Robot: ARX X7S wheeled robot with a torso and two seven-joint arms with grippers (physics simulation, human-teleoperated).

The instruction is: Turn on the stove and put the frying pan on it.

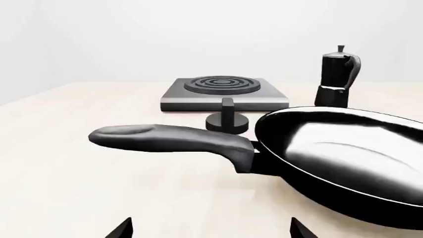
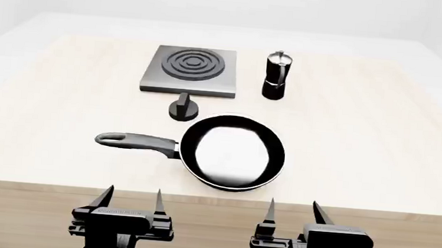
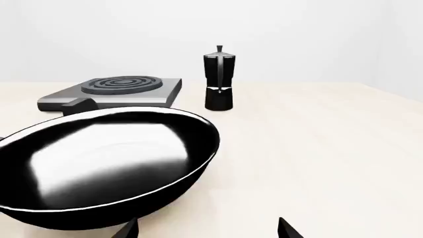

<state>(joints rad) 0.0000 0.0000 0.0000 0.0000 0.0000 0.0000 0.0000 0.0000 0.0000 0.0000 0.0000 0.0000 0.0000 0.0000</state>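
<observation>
The frying pan [image 2: 233, 153] gleams glossy inside (handle matt black), the stove [image 2: 189, 70] brushed grey metal, the table [image 2: 377, 148] pale matt wood.

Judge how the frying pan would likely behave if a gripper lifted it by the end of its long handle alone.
The frying pan looks rigid, so it should not flex. Its wide bowl sits far from the handle end, so it would probably droop bowl-down and twist in the grip. The handle looks smooth and rounded in the left wrist view, so it may slip.
</observation>
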